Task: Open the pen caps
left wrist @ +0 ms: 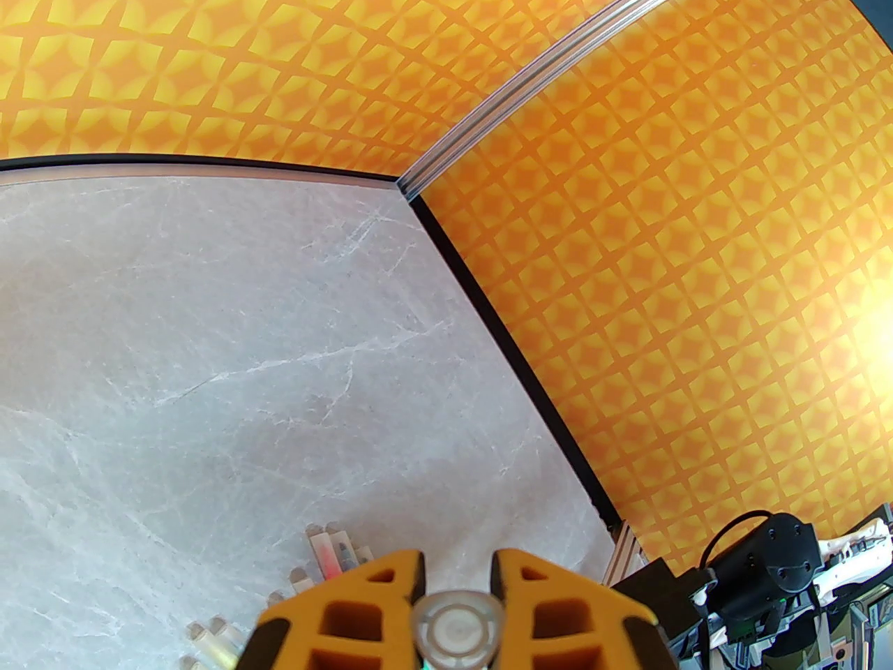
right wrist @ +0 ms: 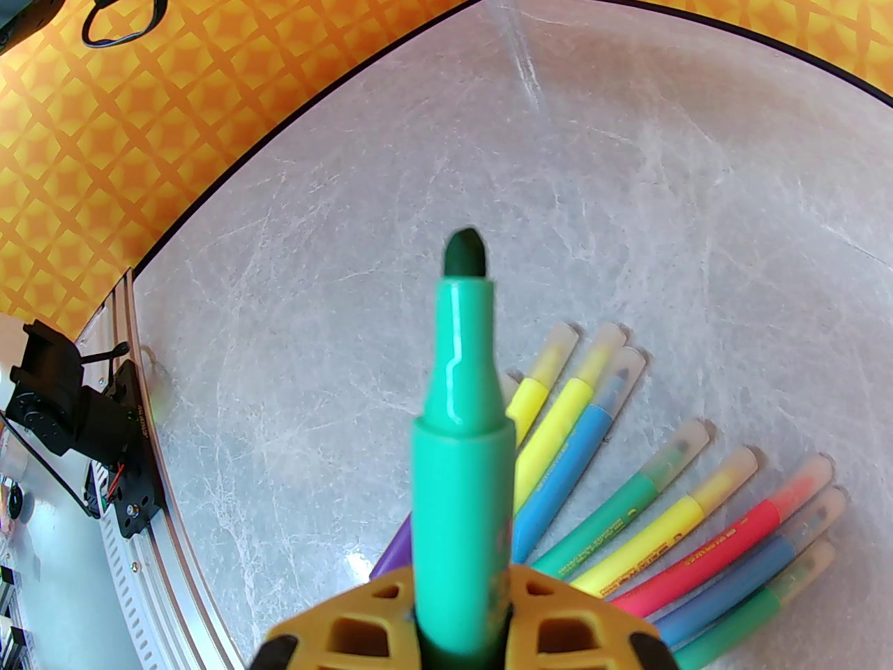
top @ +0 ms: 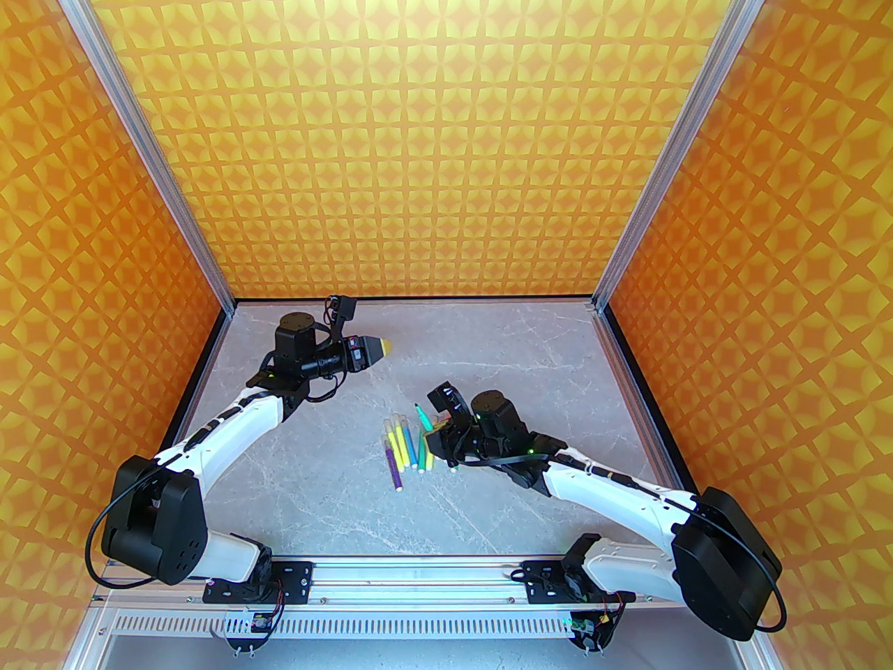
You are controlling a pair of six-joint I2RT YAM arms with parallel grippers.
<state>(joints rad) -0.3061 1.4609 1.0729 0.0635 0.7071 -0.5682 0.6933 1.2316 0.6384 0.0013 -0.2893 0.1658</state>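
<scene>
In the right tool (right wrist: 460, 587), gripped: uncapped green pen (right wrist: 457, 458); left tool (left wrist: 455, 573) clamps clear cap (left wrist: 457, 631).

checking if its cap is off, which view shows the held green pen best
Right wrist: the green pen runs up the centre, dark tip bare, held by the right gripper. Top external shows it tiny.

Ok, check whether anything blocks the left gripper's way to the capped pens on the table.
Nothing lies between them: bare table separates the left gripper from the capped pens. But its jaws are shut on a clear cap, so it arrives occupied.
</scene>
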